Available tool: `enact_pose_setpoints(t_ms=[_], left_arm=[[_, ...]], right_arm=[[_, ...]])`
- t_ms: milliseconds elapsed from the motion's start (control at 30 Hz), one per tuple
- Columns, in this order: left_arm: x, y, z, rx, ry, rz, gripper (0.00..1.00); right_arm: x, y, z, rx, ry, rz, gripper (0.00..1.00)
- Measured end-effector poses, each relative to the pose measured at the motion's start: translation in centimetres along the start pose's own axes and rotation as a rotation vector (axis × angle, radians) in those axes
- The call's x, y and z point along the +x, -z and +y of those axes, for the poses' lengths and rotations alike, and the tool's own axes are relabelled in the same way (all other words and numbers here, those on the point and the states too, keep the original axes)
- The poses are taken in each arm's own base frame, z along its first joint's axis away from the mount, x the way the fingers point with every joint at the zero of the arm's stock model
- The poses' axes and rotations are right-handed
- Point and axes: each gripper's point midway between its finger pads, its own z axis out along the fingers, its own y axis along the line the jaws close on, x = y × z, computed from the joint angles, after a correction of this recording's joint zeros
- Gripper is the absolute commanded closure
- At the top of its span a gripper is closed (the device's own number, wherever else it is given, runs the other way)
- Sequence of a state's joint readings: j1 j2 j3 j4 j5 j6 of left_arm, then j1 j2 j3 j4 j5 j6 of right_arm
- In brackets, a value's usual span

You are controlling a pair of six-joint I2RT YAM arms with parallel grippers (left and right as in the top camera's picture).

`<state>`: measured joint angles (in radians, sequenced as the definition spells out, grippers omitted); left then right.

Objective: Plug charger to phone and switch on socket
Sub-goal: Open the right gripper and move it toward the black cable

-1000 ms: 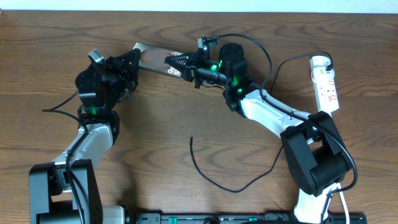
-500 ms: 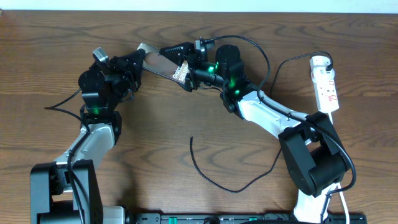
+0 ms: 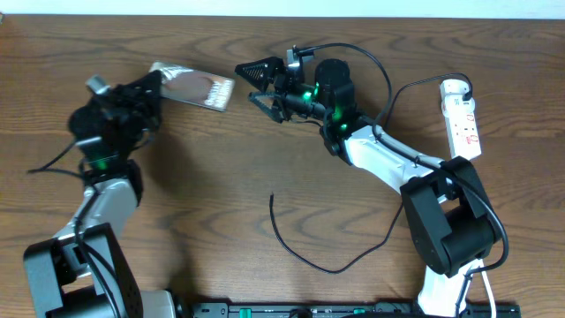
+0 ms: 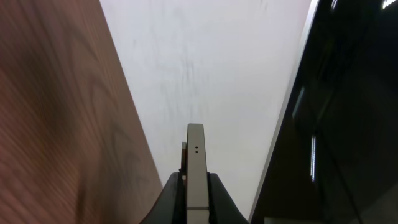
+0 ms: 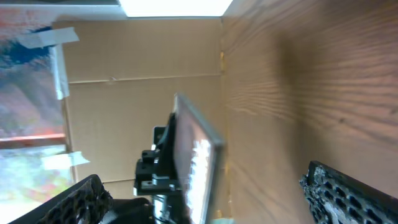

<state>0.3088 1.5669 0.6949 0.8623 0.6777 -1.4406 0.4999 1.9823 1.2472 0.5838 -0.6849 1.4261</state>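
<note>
**Overhead view.** Left gripper [image 3: 157, 81] clamps the phone [image 3: 199, 88] by 1 end and holds it off the table [image 3: 221, 177], probably to present its free end. Right gripper [image 3: 246, 81] faces it, fingers wide and empty. Charger [image 3: 305, 256] lies loose mid-table, its other end plugged into the socket [image 3: 462, 119] at far right.

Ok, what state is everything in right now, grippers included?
Phone: gripped at one end, nothing plugged in.
Left gripper: shut on the phone.
Right gripper: open, empty, apart from the phone.
Charger: loose on the table, tip free.
Socket: on the table, switch position too small to tell.
</note>
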Motion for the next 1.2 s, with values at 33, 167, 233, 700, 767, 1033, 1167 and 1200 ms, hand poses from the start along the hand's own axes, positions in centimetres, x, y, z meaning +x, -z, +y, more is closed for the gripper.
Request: enact_pose_setpoints(t_ms=[33,167,233,700,767,1033,1167,1200], left_arm=[[-0.7,0.5,0.0,0.001,0.004,-0.007,0.93],[-2.8,2.2,0.1,0.007,0.038,-0.005,0.93],[-3.4,3.0,0.1,0.011,0.052,0.010,0.93],[-1.7,4.8,-0.2,0.026,0.042,0.190,0.93],[-1.3,4.9,-0.2,0.029,0.033,0.215,0.93],[0.2,5.3,-0.3,0.043,-0.024,0.305,0.93],[0.7,5.5,-0.3,0.051,-0.059,0.334,0.93],[0.8,5.5,-0.3,0.054,-0.068,0.341,0.93]], right_arm=[[0.0,0.1,-0.3,0.010,0.014,0.001,0.01],[-0.5,0.6,-1.6,0.056,0.063,0.004,0.01],[-0.8,1.0,-2.5,0.087,0.082,0.009,0.01],[-3.2,6.9,-3.8,0.627,0.220,0.100,0.01],[-3.4,8.1,-3.5,0.704,0.268,0.103,0.01],[-3.5,13.2,-5.7,1.012,0.348,0.115,0.01],[-3.5,14.3,-6.5,1.102,0.378,0.112,0.01],[-3.4,14.4,-6.6,1.119,0.387,0.115,0.01]])
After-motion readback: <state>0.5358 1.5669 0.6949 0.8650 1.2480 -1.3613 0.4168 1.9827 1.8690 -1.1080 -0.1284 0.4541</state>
